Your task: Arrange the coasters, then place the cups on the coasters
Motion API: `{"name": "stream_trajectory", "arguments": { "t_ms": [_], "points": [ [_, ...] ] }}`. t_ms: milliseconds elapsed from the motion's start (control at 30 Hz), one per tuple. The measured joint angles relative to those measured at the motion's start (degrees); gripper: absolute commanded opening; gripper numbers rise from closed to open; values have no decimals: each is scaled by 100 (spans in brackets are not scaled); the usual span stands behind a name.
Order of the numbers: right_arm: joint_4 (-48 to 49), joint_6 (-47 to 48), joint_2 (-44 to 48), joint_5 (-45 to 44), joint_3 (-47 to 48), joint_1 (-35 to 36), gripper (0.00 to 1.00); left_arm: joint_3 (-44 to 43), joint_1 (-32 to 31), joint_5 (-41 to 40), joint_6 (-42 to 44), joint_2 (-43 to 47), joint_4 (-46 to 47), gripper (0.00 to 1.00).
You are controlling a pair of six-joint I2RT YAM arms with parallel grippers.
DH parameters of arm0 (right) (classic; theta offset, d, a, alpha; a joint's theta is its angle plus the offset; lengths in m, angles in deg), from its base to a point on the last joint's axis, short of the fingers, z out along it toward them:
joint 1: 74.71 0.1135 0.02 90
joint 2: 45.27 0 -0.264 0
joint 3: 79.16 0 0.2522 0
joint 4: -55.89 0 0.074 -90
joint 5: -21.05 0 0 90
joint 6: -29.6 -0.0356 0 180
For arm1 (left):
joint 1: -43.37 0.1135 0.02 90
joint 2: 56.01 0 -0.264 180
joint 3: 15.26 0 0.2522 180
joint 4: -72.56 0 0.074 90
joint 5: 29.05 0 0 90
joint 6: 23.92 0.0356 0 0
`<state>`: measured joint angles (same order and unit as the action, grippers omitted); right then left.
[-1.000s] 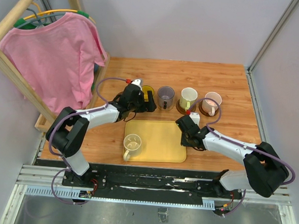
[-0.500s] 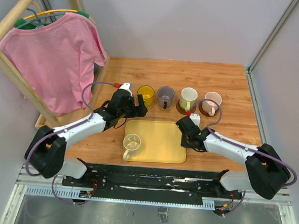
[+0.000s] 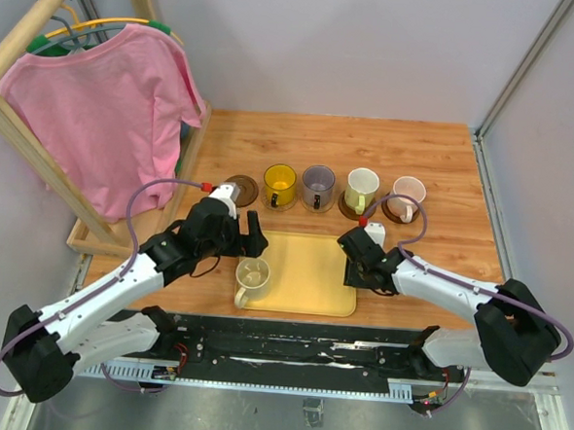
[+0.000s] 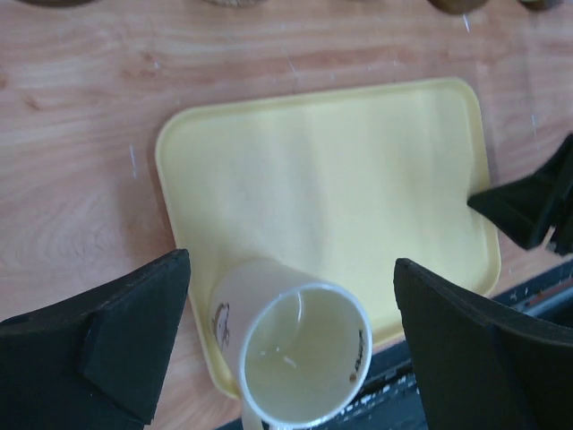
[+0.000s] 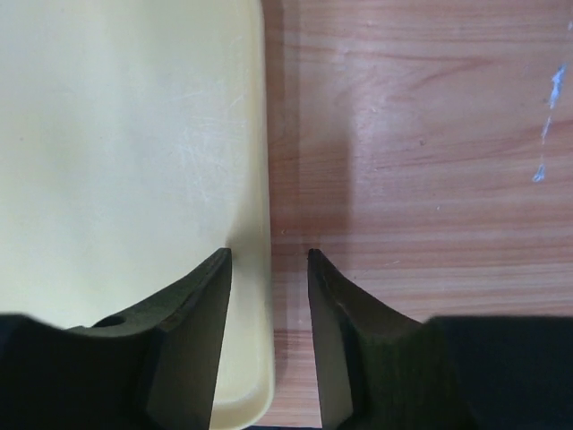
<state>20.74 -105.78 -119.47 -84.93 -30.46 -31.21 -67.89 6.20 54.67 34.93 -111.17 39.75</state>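
The left gripper point(image 4: 291, 269), fingers spread wide, hovers over the cream cup point(image 4: 297, 351) on the tray's point(image 4: 340, 170) near left corner. The right gripper point(image 5: 269, 257), fingers slightly parted, straddles the tray's right rim.

Wooden table point(image 3: 340, 140), seemingly pale grey walls point(image 3: 356, 44)

In the left wrist view, the cream cup point(image 4: 295, 354) between the left fingers point(image 4: 107, 345) loses most of its handle to the bottom edge. Beyond the fingertips, only slivers of coasters point(image 4: 457, 5) show at the top edge (too little to count them). The right gripper point(image 4: 537, 215) is cut by the right edge. In the right wrist view, the yellow tray point(image 5: 125, 179) runs off left of the right fingers point(image 5: 192, 331).
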Motion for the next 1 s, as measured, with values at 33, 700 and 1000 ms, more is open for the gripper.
{"name": "stream_trajectory", "arguments": {
  "t_ms": [33, 700, 1000],
  "points": [
    [-42, 28, 0, 13, 0, 9, 63, 0, -92, 17, 0, 101, -184, 100],
    [-205, 68, -76, 42, 74, 39, 98, -234, -1078, 555, -649, 675, -2857, 100],
    [-205, 66, -76, 46, 74, 39, 97, 164, -1185, 501, -680, 535, -2664, 77]
  ]
}}
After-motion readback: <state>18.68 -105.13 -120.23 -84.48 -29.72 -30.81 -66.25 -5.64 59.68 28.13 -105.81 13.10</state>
